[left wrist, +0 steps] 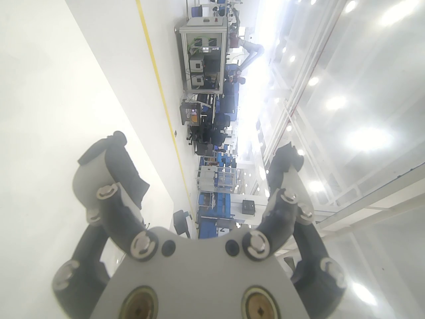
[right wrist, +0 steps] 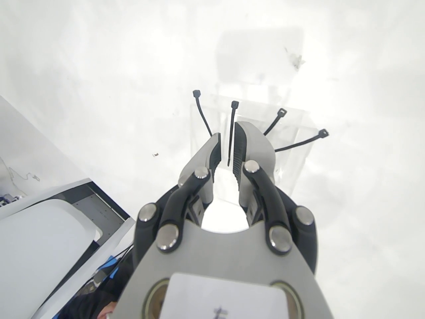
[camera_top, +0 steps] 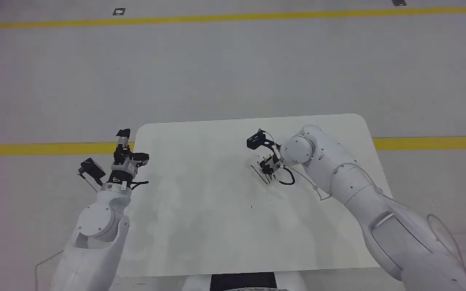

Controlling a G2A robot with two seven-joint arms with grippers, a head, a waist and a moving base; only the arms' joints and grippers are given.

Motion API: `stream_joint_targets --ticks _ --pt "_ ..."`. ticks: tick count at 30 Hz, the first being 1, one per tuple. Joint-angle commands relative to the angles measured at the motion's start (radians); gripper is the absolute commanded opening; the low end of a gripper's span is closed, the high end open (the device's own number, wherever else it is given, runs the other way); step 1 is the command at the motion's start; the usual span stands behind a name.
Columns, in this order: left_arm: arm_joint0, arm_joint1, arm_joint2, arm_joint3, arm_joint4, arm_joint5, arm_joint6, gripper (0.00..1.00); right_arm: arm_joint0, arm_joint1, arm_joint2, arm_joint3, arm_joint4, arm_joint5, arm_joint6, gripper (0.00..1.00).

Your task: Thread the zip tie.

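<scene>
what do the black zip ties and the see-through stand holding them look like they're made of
Zip ties: black plastic, probably nylon, with a dull finish. The thin straps curve a little and end in moulded square heads.
Stand: clear hard plastic, perhaps acrylic. The white table shows through it, and its edges catch light as pale lines.

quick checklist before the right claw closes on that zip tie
1. right claw open: ok, fingers apart.
2. middle zip tie between its fingers: ok.
3. Tie gripped: not ok, gaps show on both sides.
4. neighbouring ties clear of the fingers: cannot tell, one runs behind a fingertip.
5. clear stand holding the ties with heads up: ok.
6. left claw open and free: ok, but it sits at the table edge, far from the stand.
</scene>
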Motion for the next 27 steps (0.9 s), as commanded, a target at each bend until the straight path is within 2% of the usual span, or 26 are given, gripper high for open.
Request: stream_joint_targets --ticks 1,8,10,11,18,27 --pt "0.0 0.0 0.0 0.0 0.0 0.0 0.0 1.0 0.001 -0.002 -0.001 0.005 0.001 0.0 -0.001 0.11" --pt "0.0 0.0 0.0 0.0 0.0 0.0 0.0 1.0 0.006 -0.01 -0.004 0.024 0.005 -0.006 -0.001 0.1" --pt "0.0 0.0 0.0 0.0 0.0 0.0 0.0 1.0 0.007 -0.012 -0.004 0.028 0.006 -0.007 -0.001 0.06" --pt "0.0 0.0 0.0 0.0 0.0 0.0 0.0 1.0 0.008 -0.012 -0.004 0.03 0.006 -0.007 -0.001 0.0" --pt "0.0 0.0 0.0 0.0 0.0 0.0 0.0 1.0 0.01 -0.015 0.0 0.037 0.007 -0.011 -0.005 0.0" --pt "0.0 0.0 0.0 0.0 0.0 0.0 0.0 1.0 -0.012 0.012 0.045 -0.036 0.001 -0.011 -0.003 0.0"
